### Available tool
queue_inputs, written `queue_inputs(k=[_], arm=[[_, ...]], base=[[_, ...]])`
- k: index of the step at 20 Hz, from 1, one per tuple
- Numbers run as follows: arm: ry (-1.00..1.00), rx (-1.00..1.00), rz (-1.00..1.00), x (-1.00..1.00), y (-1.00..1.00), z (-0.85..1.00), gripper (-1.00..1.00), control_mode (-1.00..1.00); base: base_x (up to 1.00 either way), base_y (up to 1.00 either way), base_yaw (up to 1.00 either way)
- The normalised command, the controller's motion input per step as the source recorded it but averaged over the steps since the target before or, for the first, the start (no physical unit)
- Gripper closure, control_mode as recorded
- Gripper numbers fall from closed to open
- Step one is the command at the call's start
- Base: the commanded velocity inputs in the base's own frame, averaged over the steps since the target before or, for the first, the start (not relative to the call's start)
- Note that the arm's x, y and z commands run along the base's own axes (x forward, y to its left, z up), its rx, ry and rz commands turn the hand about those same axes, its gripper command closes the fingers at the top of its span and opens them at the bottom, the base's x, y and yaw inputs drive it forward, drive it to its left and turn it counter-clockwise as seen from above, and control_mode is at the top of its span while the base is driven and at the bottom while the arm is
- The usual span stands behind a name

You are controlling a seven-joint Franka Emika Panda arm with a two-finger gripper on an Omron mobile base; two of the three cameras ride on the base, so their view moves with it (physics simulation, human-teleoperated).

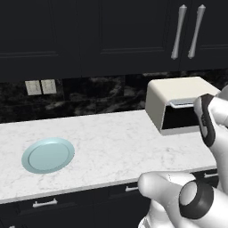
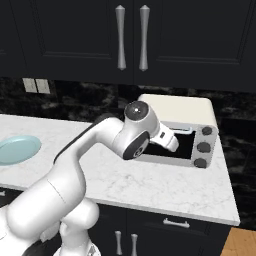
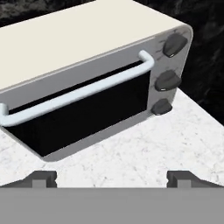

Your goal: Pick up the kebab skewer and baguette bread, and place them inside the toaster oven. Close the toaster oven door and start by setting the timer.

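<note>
Gripper: I see both tips spread wide, holding nothing; it hovers in front of the toaster oven.
Toaster oven door: it looks shut, or nearly so; silver bar handle along its top edge.
Skewer and baguette: I cannot locate either; the light blue plate lies bare.
Risk: I judge a knob turn could slip; rounded dark caps offer little purchase; the wide tips could brush the neighbouring knob.
Surfaces: cream matte shell, rounded corners; dark glass; white veined marble counter.

the white arm reaches forward and right, elbow raised; its gripper hangs empty, fingers spread wide.
</note>
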Motion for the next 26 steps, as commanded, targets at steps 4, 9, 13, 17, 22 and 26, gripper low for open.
queue_inputs(k=[4, 9, 13, 17, 22, 26], arm=[[0.05, 0.22, -0.28, -0.01, -0.44, -0.07, -1.0, -1.0], [0.0, 0.34, -0.3, 0.01, -0.17, -0.08, -1.0, -1.0], [0.0, 0.34, -0.28, 0.0, -0.16, -0.24, -1.0, -1.0], [0.02, 0.32, -0.28, 0.04, -0.06, -0.43, -1.0, -1.0], [0.0, 0.28, -0.25, 0.3, 0.0, -0.39, -1.0, -1.0], [0.0, 0.22, -0.23, 0.14, -0.01, -0.51, -1.0, -1.0]], base=[[0.0, 0.0, 0.0], [0.0, 0.0, 0.0], [0.0, 0.0, 0.0], [0.0, 0.0, 0.0], [0.0, 0.0, 0.0], [0.0, 0.0, 0.0]])
